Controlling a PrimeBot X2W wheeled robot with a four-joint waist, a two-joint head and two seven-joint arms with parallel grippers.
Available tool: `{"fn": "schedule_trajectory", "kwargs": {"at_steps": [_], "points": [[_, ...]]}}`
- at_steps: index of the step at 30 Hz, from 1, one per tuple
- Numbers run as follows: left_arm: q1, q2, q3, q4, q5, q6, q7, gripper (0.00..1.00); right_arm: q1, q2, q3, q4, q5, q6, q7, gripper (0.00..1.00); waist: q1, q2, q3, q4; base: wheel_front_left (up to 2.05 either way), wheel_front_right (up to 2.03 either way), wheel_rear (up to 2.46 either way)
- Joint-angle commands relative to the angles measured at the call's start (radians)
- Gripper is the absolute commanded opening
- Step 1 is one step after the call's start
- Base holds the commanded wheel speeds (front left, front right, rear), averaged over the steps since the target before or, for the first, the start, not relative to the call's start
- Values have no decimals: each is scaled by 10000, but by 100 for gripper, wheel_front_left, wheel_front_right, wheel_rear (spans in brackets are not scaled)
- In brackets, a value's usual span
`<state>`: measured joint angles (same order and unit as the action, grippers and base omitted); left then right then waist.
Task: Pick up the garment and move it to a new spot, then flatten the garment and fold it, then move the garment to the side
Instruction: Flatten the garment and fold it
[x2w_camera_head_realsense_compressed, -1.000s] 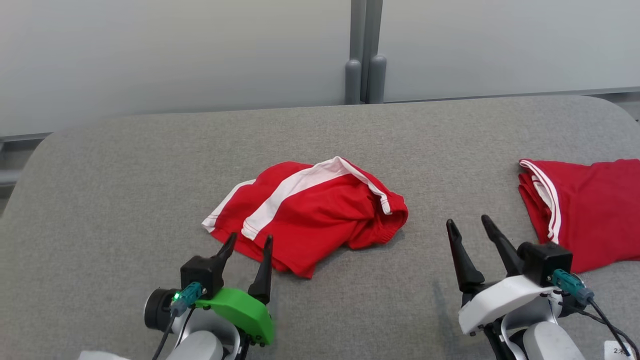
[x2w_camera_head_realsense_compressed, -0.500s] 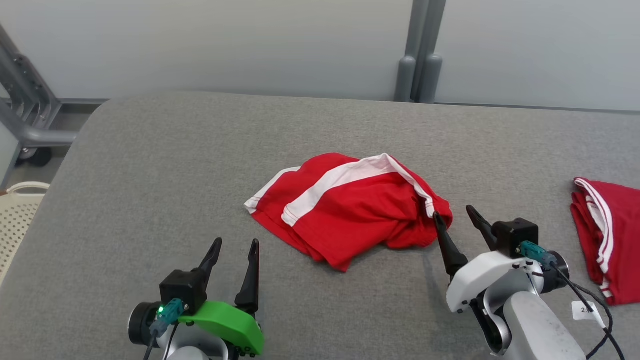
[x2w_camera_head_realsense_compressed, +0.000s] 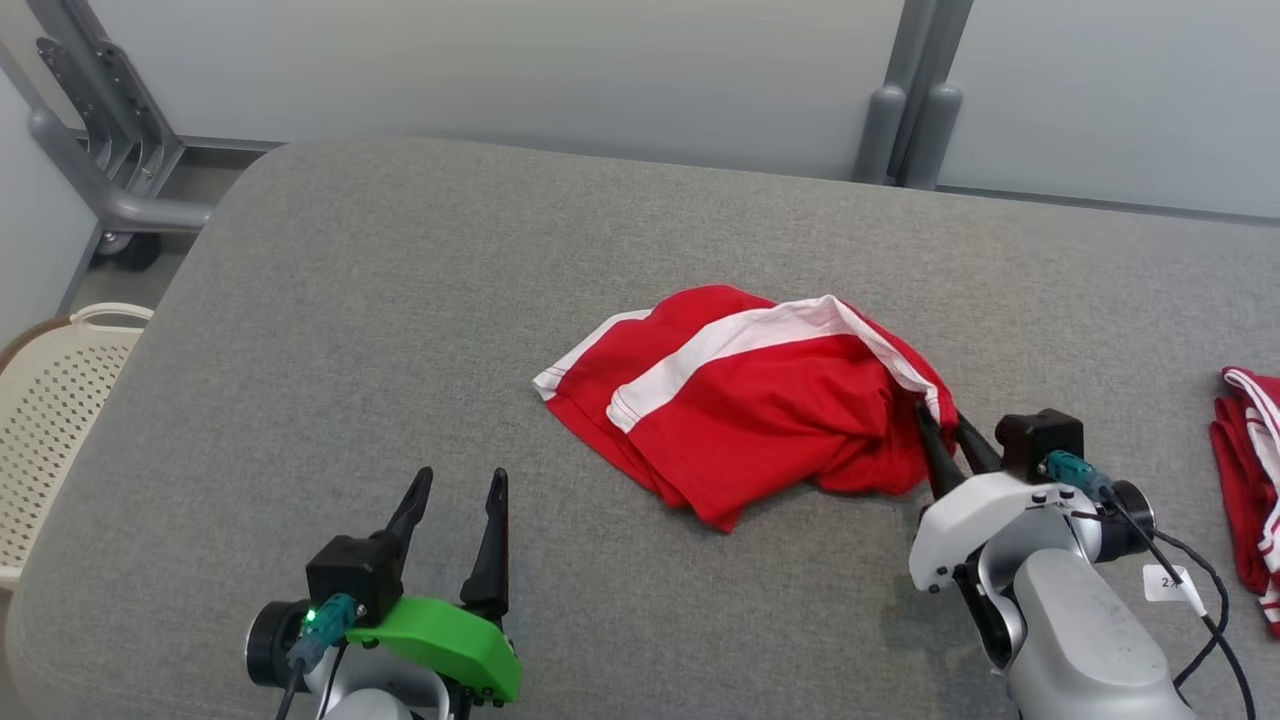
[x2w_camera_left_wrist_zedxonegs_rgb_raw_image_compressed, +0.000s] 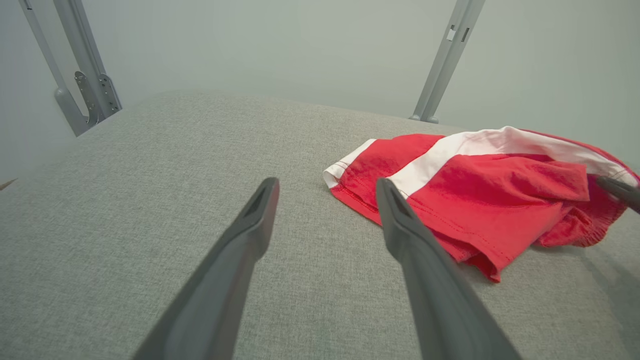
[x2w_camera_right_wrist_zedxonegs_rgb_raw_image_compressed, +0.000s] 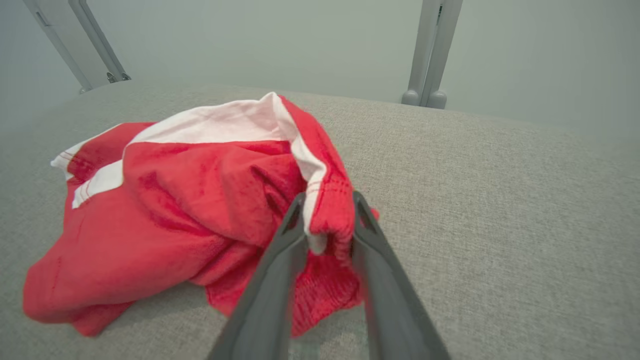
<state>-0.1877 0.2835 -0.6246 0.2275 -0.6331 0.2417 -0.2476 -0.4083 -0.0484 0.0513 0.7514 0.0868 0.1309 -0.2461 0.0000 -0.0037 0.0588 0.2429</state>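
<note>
While the right gripper (x2w_camera_head_realsense_compressed: 940, 422) pinches the waistband edge of the crumpled red shorts with white stripe (x2w_camera_head_realsense_compressed: 760, 410), their length runs leftward from its fingers across the grey fabric counter (x2w_camera_head_realsense_compressed: 400, 300). The left gripper (x2w_camera_head_realsense_compressed: 460, 478) is spread wide and empty, shorts forward-right of it and apart.

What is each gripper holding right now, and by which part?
Right gripper pinches the red shorts by a fold of their white-trimmed edge, on the side nearest it. Left gripper is open and holds nothing.
</note>
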Motion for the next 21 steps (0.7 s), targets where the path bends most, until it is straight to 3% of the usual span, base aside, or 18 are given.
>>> {"fn": "schedule_trajectory", "kwargs": {"at_steps": [1,7,14,21], "points": [[173,75,47,-24,-101,43,-45,100,-136,-40,51,69,149,-4,-98,0,0,37,-9,-133,0,0,0],[222,83,108,-48,-113,57,-79,100,-146,-37,1055,-236,1312,-4,-173,0,0,37,-97,-603,0,0,0],[406,120,210,-64,-223,119,-90,100,538,-42,2434,-1560,2828,-4,299,0,0,37,-317,-1325,0,0,0],[580,158,358,-136,-307,180,-103,100,1699,-68,2205,-3769,3425,-2,1486,0,0,37,-455,-2075,0,0,0]]}}
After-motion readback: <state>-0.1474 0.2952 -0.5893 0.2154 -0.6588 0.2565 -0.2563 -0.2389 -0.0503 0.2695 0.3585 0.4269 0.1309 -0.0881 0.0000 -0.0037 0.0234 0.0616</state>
